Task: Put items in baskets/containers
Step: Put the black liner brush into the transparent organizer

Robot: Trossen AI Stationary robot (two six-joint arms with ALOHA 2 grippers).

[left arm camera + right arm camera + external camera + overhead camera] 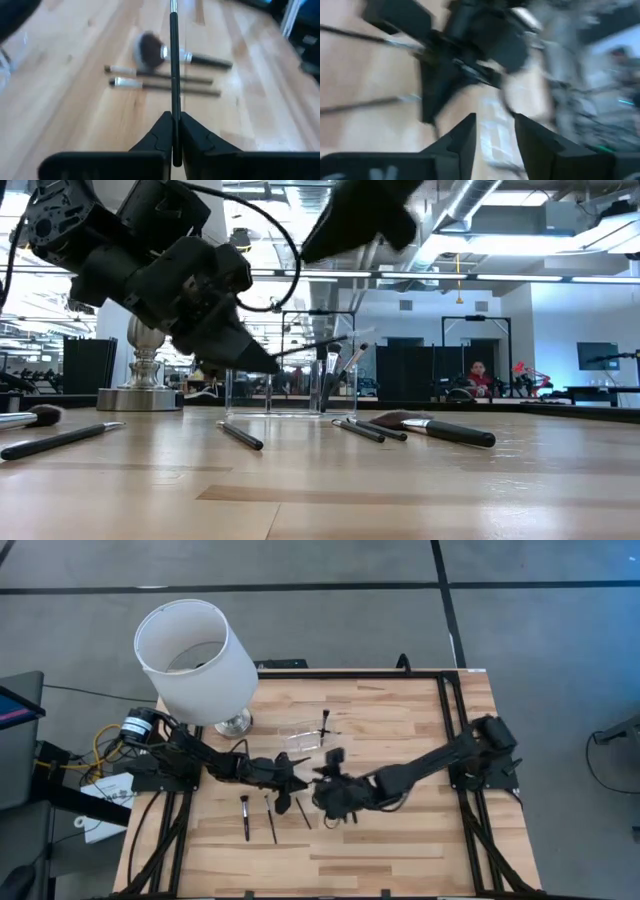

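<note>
The pale wood table carries a white lampshade. The clear holder has brushes standing in it. Left gripper pinches a thin black brush; right gripper is open, empty.

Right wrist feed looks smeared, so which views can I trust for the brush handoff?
Right wrist view: motion-blurred throughout. Left wrist view: left gripper and held brush sharp, table brushes soft. Low view: backlit by ceiling lights, holder plain to see. High view: even, clear.
</note>
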